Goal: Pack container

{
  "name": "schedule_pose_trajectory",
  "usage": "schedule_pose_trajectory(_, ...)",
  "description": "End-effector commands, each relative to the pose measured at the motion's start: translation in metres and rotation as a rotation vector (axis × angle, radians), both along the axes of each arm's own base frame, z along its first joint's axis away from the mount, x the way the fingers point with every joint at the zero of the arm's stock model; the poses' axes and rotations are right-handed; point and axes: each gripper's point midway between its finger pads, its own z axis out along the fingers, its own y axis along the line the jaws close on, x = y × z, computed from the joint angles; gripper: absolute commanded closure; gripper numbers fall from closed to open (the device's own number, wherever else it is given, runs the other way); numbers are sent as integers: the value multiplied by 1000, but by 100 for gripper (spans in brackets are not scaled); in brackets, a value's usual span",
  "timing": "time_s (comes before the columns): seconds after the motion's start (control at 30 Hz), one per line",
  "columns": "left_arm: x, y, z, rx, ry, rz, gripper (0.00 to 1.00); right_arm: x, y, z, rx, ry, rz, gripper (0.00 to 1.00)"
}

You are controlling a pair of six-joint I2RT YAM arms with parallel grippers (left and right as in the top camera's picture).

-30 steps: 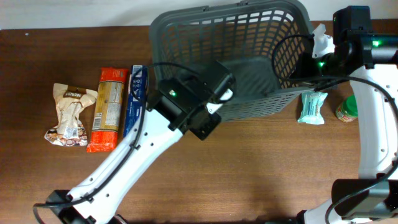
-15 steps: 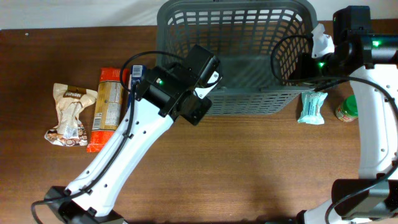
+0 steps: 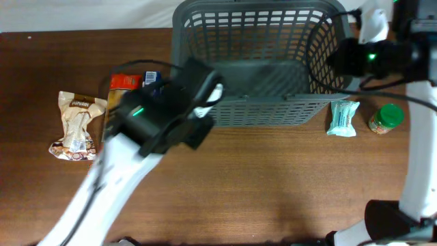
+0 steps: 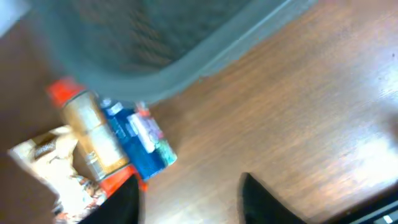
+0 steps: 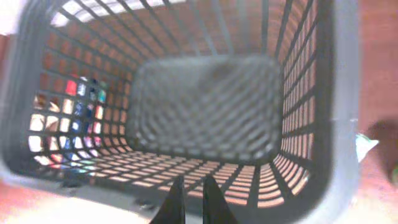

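The dark grey slotted basket (image 3: pixel 263 109) stands upright at the back of the table. My left gripper (image 3: pixel 200 115) is blurred, just off the basket's front left corner; in the left wrist view its jaws (image 4: pixel 193 205) are open and empty over bare wood, with the basket rim (image 4: pixel 186 68) above. My right gripper (image 3: pixel 343 58) is at the basket's right rim. In the right wrist view its fingers (image 5: pixel 191 199) are close together with nothing between them, above the basket's near wall (image 5: pixel 205 130).
Left of the basket lie a white snack bag (image 3: pixel 75 126), an orange package (image 3: pixel 123 82) and a blue box (image 3: pixel 151 76), also in the left wrist view (image 4: pixel 140 146). A mint packet (image 3: pixel 341 117) and a green-lidded jar (image 3: pixel 386 117) lie at right.
The basket went from tilted to upright. My left arm swung left, away from the basket front. My right arm shifted slightly toward the back.
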Motion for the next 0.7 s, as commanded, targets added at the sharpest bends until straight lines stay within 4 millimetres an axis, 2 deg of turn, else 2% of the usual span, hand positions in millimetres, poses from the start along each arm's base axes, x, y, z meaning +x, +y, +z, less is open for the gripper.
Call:
schedule_pose_trajectory(0.0,-17,37,41,-35,-125,102,43,-9,-9,34,-61,-104,-30,96)
schedule_pose_trajectory(0.13,-32,64,52,-48,-143,163,39,-7,-30,34,-80,-91,-138,96)
schedule_pose_trajectory(0.17,-38,81,54,-52,-144,232,36,-6,-41,31,-82,-82,-167,96)
schedule_pose_trajectory(0.37,-50,125,52,-27,-114,391,32,-7,-81,22,-68,-37,-292,96)
schedule_pose_trajectory(0.53,-48,147,51,-26,-109,488,28,-3,-103,11,-66,-3,-345,96)
schedule_pose_trajectory(0.67,-48,158,51,-24,-112,538,28,10,-110,-12,-64,66,-351,96)
